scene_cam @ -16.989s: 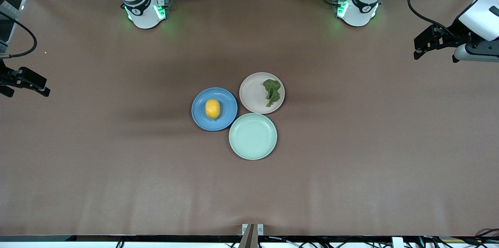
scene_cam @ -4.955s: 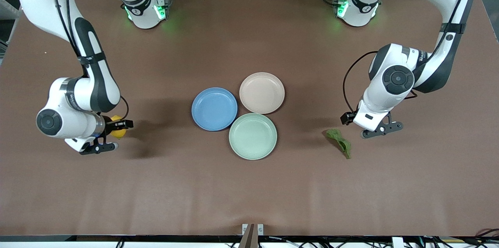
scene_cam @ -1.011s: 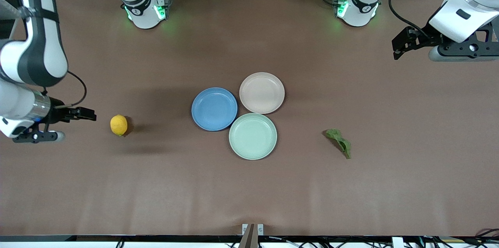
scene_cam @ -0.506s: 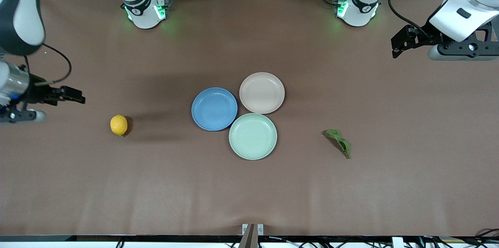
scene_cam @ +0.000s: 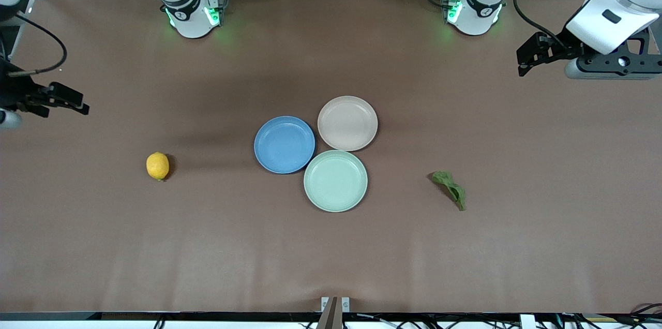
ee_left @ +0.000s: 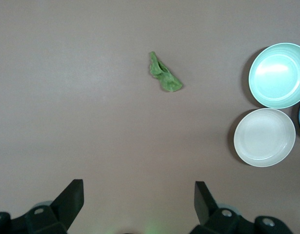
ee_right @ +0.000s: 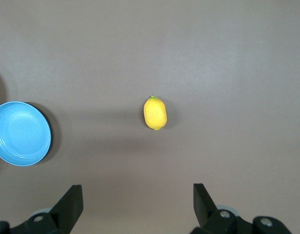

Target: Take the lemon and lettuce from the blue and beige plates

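Both sets of jaws stand wide apart and hold nothing: the right gripper [ee_right: 135,204] hangs over the right arm's end of the worktop [scene_cam: 331,256], the left gripper [ee_left: 138,204] over the left arm's end. The blue plate [scene_cam: 284,144], beige plate [scene_cam: 347,123] and mint-green plate [scene_cam: 335,180] touch in a cluster at the middle, all bare. The lemon [scene_cam: 158,165] lies on the worktop toward the right arm's end, well apart from the blue plate. The lettuce [scene_cam: 450,189] lies toward the left arm's end, nearer the front camera than the beige plate. Wide bare worktop surrounds both. Each wrist view shows only its own arm's item; the right wrist view misses the beige plate.
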You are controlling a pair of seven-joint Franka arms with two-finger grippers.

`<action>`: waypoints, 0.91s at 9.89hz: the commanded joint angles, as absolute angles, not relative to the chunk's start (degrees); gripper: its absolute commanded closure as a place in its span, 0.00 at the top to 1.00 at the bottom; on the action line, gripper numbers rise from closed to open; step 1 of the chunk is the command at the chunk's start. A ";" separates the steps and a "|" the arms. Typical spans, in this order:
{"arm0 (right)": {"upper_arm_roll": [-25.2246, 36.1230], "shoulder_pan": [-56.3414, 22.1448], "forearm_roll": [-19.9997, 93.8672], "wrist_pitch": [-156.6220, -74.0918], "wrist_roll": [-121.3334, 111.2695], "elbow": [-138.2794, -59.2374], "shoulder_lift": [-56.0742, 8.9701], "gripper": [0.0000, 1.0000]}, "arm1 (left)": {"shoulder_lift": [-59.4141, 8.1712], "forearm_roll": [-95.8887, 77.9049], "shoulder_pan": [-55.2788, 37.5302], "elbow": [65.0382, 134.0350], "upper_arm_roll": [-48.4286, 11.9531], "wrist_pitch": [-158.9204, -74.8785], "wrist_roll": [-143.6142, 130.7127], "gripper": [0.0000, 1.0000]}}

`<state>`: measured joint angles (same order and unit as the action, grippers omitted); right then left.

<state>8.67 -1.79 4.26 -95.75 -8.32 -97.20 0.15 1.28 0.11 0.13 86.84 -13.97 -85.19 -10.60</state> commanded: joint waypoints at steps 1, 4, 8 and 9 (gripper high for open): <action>7.29 -0.87 2.64 -95.71 -7.56 -98.00 2.29 1.00 | 1.23 -1.05 0.44 85.78 -14.15 -83.85 -9.14 1.00; 7.21 -1.40 1.41 -91.61 -7.65 -91.18 0.28 1.00 | 1.23 -1.14 0.44 85.78 -14.24 -83.85 -9.14 1.00; 7.29 -2.02 1.23 -88.86 -7.56 -86.13 -1.85 1.00 | 1.23 -1.14 0.35 85.78 -14.24 -83.85 -9.23 1.00; 7.29 -2.02 1.06 -88.86 -7.56 -86.05 -1.85 1.00 | 1.23 -1.14 0.26 85.78 -14.24 -83.85 -9.23 1.00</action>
